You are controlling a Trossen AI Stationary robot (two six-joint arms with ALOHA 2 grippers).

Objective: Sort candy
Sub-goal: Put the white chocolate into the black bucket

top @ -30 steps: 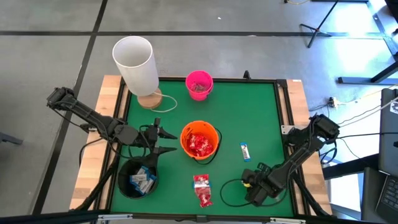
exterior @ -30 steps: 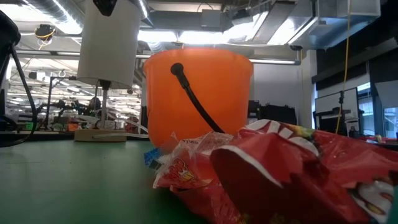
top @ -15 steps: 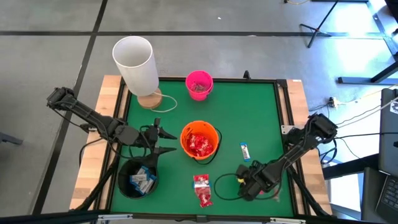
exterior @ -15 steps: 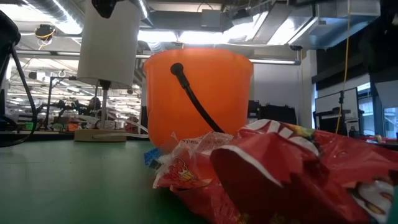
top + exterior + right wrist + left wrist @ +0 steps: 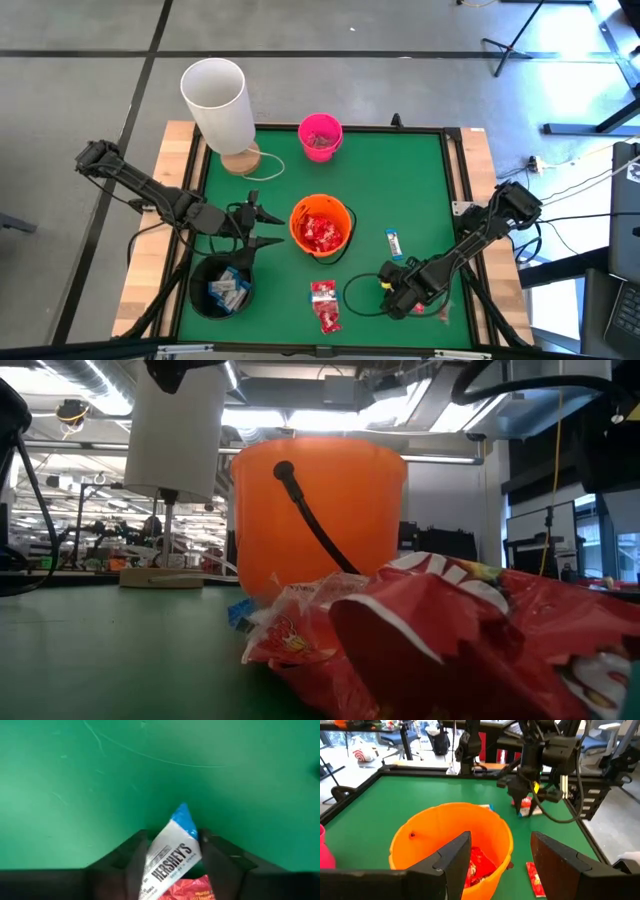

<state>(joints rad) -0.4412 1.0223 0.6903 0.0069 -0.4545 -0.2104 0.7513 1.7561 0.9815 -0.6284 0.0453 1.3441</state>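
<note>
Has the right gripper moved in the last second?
Yes. In the high view the right gripper has slid left across the green table, toward the red candy near the front edge. It is closing on a white-and-blue bar.

- Orange bucket [image 5: 321,227] sits mid-table, full of red candy [image 5: 322,232].
- My left gripper [image 5: 262,228] hovers just beside it, fingers apart.
- My right gripper [image 5: 392,297] is near its lower right.
</note>
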